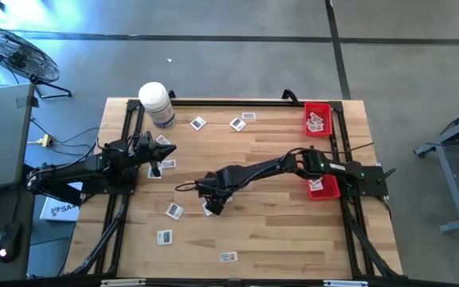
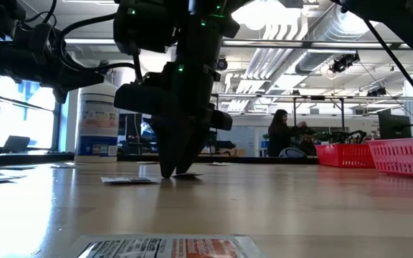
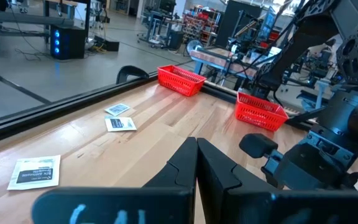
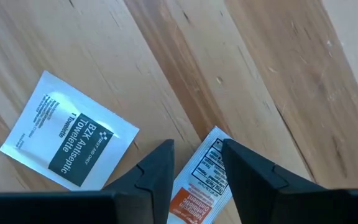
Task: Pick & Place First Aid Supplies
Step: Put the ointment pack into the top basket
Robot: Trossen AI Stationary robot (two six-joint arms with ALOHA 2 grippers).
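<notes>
Under right tool (image 4: 194, 163): orange-printed packet (image 4: 202, 186) flat on counter (image 4: 278, 74), long axis running between the spread fingers.
Beside it: BZK towelette packet (image 4: 67, 140), lying askew.
Farther off: red baskets (image 1: 319, 118).
Left tool (image 3: 196, 163): closed, empty.

Grey concrete floor (image 1: 237, 56), a standing fan (image 1: 10, 52), exposed ceiling ducts (image 2: 314, 32).

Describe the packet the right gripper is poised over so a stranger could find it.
Start at the wooden table, near its middle, under the right gripper. Between its open fingers lies a small white packet with an orange band; the neighbouring white packet carries a dark band instead.
</notes>
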